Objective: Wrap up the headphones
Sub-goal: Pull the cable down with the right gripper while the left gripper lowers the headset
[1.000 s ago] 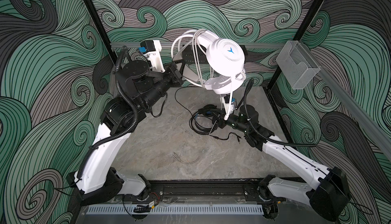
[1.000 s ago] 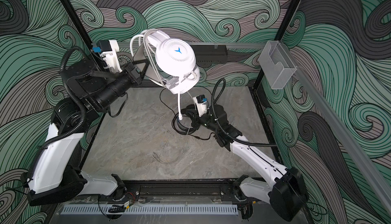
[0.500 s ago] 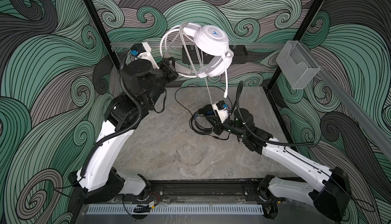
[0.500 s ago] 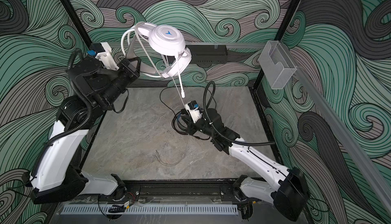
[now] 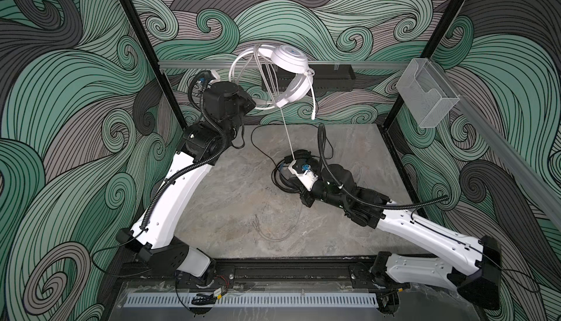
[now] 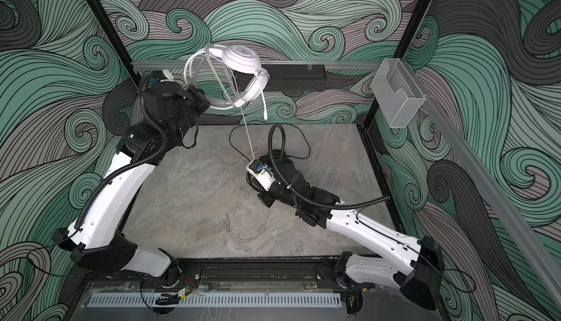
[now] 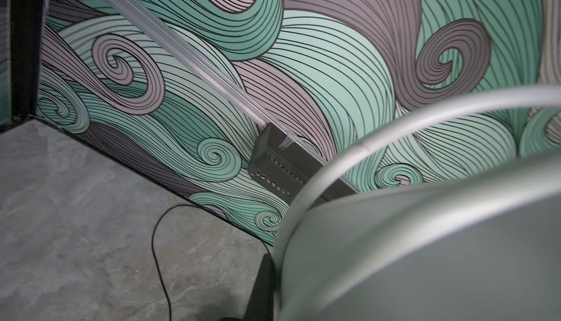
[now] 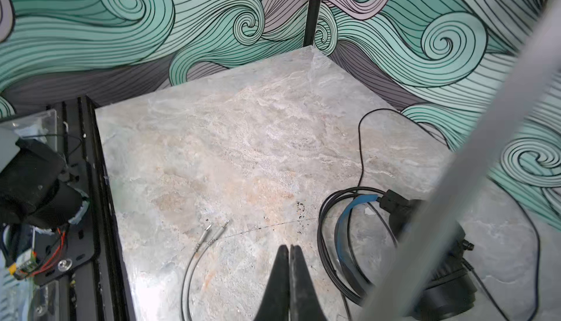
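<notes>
left arm point(image 5: 179, 195) high holding headphones point(image 5: 290, 58), right arm point(image 5: 425, 231) low

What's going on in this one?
The left gripper holds the white headset aloft, with some of its pale cable looped over it. The cable runs taut down to the right gripper, which is shut low over the table. I can't tell if it pinches the cable. The plugs lie loose on the table. The black headset lies nearby with its cord sprawled.
</notes>
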`<state>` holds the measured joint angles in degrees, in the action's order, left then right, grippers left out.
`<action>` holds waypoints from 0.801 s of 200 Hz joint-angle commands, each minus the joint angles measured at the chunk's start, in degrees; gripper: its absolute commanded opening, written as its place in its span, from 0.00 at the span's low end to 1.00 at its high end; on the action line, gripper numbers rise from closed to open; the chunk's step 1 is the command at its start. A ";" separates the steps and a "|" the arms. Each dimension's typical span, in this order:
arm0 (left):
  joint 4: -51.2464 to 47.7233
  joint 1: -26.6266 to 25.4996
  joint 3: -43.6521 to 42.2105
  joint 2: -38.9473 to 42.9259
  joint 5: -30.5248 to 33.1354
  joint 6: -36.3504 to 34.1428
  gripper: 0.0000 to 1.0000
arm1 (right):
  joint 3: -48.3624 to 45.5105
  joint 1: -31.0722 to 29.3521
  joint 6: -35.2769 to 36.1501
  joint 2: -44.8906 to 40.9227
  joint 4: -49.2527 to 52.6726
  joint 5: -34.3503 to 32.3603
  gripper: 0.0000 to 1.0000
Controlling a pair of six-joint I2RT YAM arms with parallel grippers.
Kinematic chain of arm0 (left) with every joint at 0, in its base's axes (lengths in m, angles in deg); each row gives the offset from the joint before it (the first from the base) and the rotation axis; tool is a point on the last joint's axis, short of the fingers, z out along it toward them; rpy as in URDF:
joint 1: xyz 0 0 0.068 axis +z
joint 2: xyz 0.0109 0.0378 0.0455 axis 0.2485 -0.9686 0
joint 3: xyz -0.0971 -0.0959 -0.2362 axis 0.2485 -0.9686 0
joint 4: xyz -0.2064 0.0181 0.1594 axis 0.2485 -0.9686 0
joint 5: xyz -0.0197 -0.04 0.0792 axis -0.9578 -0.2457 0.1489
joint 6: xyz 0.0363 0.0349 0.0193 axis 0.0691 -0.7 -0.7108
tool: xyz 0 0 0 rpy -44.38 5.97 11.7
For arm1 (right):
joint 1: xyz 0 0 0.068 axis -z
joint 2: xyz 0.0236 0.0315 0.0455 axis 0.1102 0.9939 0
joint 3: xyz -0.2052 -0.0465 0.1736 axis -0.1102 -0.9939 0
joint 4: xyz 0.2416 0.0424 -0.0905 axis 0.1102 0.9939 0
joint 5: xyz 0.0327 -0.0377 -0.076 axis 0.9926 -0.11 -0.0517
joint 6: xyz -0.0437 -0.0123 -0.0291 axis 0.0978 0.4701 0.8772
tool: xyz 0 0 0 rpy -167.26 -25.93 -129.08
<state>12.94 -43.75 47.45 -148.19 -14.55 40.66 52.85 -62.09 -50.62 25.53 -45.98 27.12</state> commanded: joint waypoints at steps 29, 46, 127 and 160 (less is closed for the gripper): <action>4.54 1.42 -4.92 -1.59 9.61 -6.37 0.00 | 5.64 -4.41 5.18 1.26 6.38 -5.67 0.00; 4.66 1.03 -7.01 -2.08 11.66 -9.68 0.00 | 7.70 -4.79 5.12 1.28 7.36 -5.80 0.00; 13.82 -5.31 -18.28 -0.33 22.29 -35.27 0.00 | 21.67 -4.94 8.26 3.01 20.22 -5.40 0.00; 16.04 -7.57 -22.99 2.31 20.59 -44.01 0.00 | 27.44 -4.96 13.38 4.76 24.79 -9.18 0.00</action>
<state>22.23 -50.92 25.64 -149.44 1.34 5.26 75.15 -66.31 -42.14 30.29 -24.86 20.37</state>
